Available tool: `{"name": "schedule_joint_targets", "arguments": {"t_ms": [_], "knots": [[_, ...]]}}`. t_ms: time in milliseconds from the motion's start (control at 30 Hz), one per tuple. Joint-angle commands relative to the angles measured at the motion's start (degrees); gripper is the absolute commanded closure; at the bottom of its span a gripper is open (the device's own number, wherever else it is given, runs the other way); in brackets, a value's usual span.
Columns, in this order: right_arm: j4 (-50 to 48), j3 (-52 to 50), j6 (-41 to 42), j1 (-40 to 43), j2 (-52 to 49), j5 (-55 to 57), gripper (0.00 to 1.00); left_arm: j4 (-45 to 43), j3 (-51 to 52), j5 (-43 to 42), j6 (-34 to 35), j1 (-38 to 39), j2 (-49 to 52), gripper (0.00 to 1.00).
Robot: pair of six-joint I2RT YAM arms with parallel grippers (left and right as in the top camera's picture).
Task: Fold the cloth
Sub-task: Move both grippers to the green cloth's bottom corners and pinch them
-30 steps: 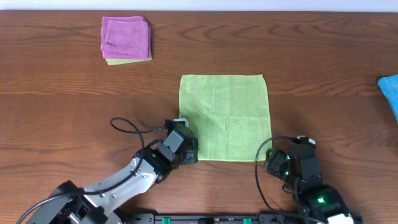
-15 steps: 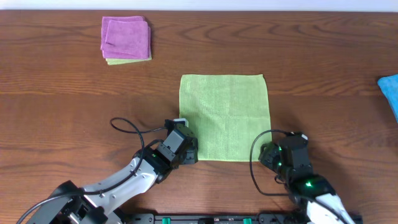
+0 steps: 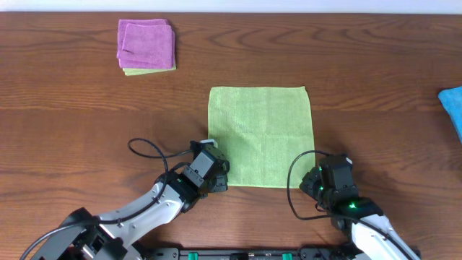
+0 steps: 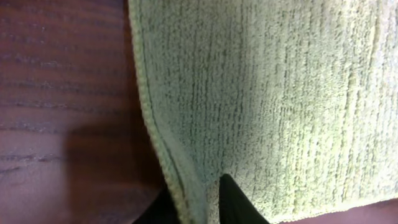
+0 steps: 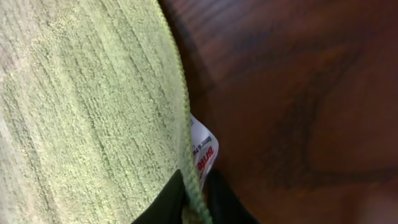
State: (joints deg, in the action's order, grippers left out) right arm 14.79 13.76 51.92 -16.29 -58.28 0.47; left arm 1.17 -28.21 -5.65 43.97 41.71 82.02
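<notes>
The lime-green cloth (image 3: 261,136) lies flat and square on the wooden table. My left gripper (image 3: 221,176) sits at its near-left corner. In the left wrist view the black fingers (image 4: 235,202) are closing on the cloth's hemmed edge (image 4: 186,186), which is raised into a small ridge. At the near-right corner is my right gripper (image 3: 317,180). The right wrist view shows its jaws closing on the cloth's hem (image 5: 194,193) right below a white care label (image 5: 203,149).
A folded purple cloth (image 3: 146,44) lies on a folded green one at the far left. A bright blue cloth (image 3: 452,105) pokes in at the right edge. Black cables loop beside both wrists near the front edge.
Both grippers are closing on the cloth's near corners. The right arm slid left and slightly forward onto the near-right corner. The left arm barely moved.
</notes>
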Motion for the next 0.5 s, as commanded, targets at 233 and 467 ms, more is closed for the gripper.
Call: {"name": "schedule_joint_targets", "arguments": {"t_ms": [233,467], "knots": [[-0.17,-0.31,0.33,0.24,-0.22,-0.94,0.98,0.24,0.31,-0.17,1.51,-0.11,0.59,0.94],[-0.7,0.11,0.07,0.24,-0.22,-1.53,0.99,0.13,0.28,-0.15,2.84,-0.13,0.59,0.94]]}}
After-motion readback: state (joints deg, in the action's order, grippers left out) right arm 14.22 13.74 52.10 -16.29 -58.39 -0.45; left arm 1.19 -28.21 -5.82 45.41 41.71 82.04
